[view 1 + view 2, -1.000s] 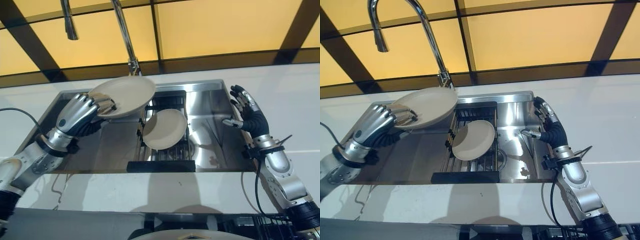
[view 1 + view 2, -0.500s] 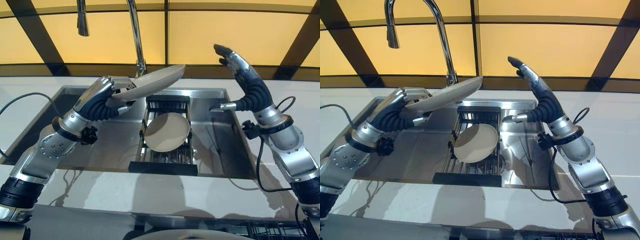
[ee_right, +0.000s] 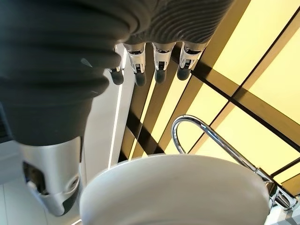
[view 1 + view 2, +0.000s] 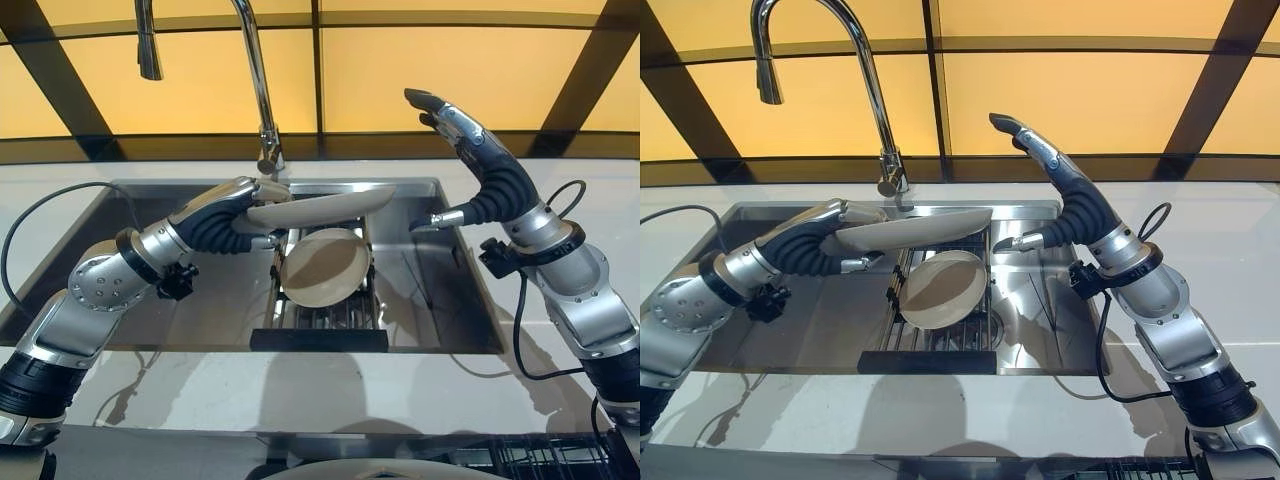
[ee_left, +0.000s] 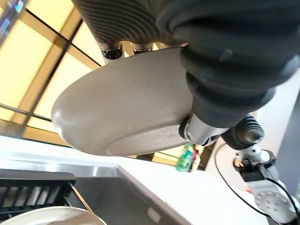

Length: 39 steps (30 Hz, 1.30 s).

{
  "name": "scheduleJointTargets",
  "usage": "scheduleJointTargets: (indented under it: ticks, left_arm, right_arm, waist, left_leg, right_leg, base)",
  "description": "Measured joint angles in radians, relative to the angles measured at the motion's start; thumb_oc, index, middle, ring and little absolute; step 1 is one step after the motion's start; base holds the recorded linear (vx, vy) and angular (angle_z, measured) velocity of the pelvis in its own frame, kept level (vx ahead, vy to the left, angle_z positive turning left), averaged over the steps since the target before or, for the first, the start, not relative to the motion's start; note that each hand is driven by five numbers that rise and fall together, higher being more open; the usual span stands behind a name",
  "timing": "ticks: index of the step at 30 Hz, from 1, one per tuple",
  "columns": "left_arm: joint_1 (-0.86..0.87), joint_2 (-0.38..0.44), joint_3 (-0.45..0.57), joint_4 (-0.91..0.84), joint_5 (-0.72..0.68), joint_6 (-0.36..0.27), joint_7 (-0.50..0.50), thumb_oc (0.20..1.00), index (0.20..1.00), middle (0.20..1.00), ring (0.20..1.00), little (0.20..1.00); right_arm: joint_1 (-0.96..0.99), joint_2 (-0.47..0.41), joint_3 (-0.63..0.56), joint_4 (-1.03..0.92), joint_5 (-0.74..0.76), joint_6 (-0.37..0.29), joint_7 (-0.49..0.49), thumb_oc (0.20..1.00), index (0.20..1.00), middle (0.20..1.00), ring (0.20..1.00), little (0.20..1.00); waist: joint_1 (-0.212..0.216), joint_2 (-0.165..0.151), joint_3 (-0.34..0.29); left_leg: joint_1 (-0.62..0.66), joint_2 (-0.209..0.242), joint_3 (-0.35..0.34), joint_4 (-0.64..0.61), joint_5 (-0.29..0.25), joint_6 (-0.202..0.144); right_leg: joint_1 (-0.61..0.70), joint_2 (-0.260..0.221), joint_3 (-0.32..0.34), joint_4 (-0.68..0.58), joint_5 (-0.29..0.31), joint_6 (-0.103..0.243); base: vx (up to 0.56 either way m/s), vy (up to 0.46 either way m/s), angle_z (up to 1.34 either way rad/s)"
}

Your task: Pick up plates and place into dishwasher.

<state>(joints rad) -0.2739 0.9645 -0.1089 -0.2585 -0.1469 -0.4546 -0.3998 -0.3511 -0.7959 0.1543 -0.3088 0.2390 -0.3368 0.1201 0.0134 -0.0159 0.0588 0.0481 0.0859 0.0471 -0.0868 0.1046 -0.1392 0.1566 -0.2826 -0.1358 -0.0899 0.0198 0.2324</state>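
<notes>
A beige plate [image 4: 318, 207] is held tilted above the sink [image 4: 440, 300], pinched at its rim by the left hand [image 4: 225, 215], fingers over it and thumb under. Below it a second plate [image 4: 323, 266] leans in a black rack [image 4: 318, 335] inside the sink. The right hand [image 4: 470, 165] is raised beside the faucet [image 4: 255, 85], fingers straight and spread, holding nothing.

Steel sink [image 4: 440, 300] set in white counter [image 4: 590, 185]; chrome faucet [image 4: 255, 75]; amber wall panels [image 4: 420, 70], dark frames.
</notes>
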Motion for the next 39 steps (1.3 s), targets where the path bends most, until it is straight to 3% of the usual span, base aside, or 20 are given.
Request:
scheduleJointTargets:
  ticks: [8,20,21,23,30,39]
  left_arm:
    - [-0.075,-0.004,-0.020,-0.060,-0.042,0.007,-0.036,0.200,0.200,0.200,0.200,0.200]
    - [-0.076,-0.014,-0.032,-0.063,-0.085,0.007,-0.069,0.200,0.200,0.200,0.200,0.200]
    - [-0.076,-0.014,-0.032,-0.063,-0.085,0.007,-0.073,0.200,0.200,0.200,0.200,0.200]
    - [-0.076,-0.014,-0.032,-0.063,-0.085,0.007,-0.080,0.200,0.200,0.200,0.200,0.200]
    - [-0.071,-0.013,-0.029,-0.063,-0.085,0.006,-0.088,0.200,0.200,0.200,0.200,0.200]
    - [-0.052,-0.047,-0.020,-0.063,-0.085,0.000,-0.096,0.200,0.200,0.200,0.200,0.200]
  right_arm:
    - [-0.006,-0.002,0.088,-0.065,-0.002,0.056,0.075,1.000,1.000,1.000,1.000,1.000]
    - [-0.053,-0.048,0.122,-0.062,-0.002,0.147,0.134,1.000,1.000,1.000,1.000,1.000]
    - [-0.053,-0.048,0.126,-0.062,-0.002,0.147,0.135,0.912,0.912,0.912,0.912,0.912]
    - [-0.053,-0.048,0.130,-0.058,-0.003,0.150,0.148,0.206,0.206,0.206,0.206,0.206]
    - [-0.053,-0.082,0.132,-0.056,-0.010,0.167,0.226,0.200,0.200,0.200,0.200,0.200]
    - [-0.033,-0.064,0.126,-0.057,-0.011,0.160,0.207,0.200,0.200,0.200,0.200,0.200]
  waist:
    - [0.002,0.000,0.000]
    - [0.009,-0.001,0.001]
    - [0.010,-0.001,0.001]
    - [0.014,-0.001,0.001]
    - [0.031,-0.008,-0.003]
    - [0.028,-0.013,-0.005]
  left_leg:
    - [0.012,0.000,-0.002,0.000,-0.005,0.005]
    - [0.009,-0.003,-0.026,0.000,-0.001,0.000]
    - [0.009,-0.003,-0.028,0.000,-0.001,0.000]
    - [0.009,-0.003,-0.029,0.000,-0.001,0.000]
    - [0.009,-0.003,-0.029,0.000,-0.001,0.000]
    - [0.011,-0.003,-0.027,0.000,-0.001,0.000]
  right_leg:
    - [0.014,0.000,-0.005,0.000,-0.002,0.000]
    - [0.029,0.000,-0.029,0.000,-0.009,0.000]
    - [0.031,0.000,-0.035,0.000,-0.010,0.000]
    - [0.032,0.000,-0.036,0.000,-0.010,0.000]
    - [0.032,0.000,-0.036,0.000,-0.010,0.000]
    - [0.032,0.000,-0.035,0.000,-0.010,0.000]
  base:
    - [0.01,0.006,0.01]
    - [0.02,0.006,0.06]
    - [0.02,0.011,0.08]
    - [0.01,0.004,0.02]
    - [0.00,0.000,0.00]
    - [-0.01,-0.004,0.00]
